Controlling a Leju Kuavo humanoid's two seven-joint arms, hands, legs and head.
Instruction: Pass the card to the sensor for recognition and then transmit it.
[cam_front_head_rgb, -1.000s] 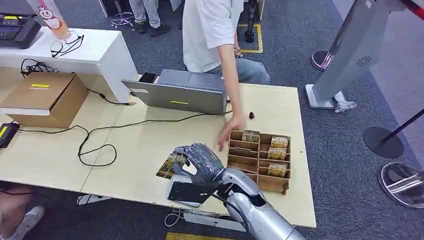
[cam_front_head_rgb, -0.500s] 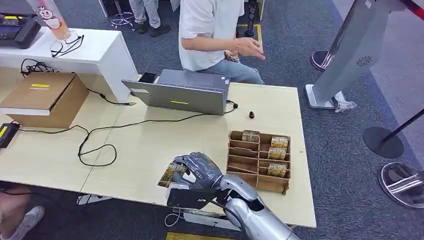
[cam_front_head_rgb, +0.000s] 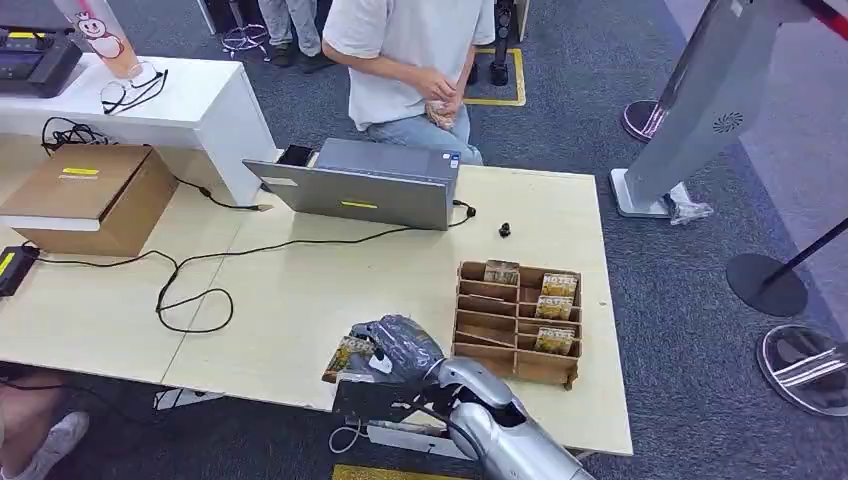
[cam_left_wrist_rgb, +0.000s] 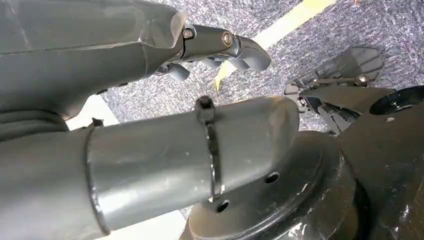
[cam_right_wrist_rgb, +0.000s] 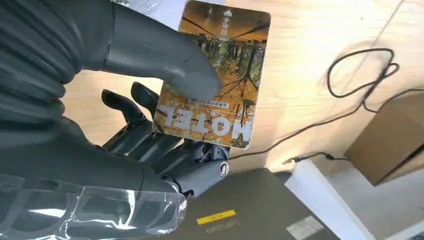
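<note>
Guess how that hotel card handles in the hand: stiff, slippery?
Probably stiff: the card stays flat past the right hand, no sag. Likely slippery: its printed face looks smooth, and just the thumb presses it against the fingers. Thin, so probably light.

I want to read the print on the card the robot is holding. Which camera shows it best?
The right wrist view: the card is seen close up and face-on, "HOTEL" legible, pinched under the right hand thumb. The head view shows it small at the table's near edge, print unreadable. The left wrist view looks at the floor, not at the card.
</note>
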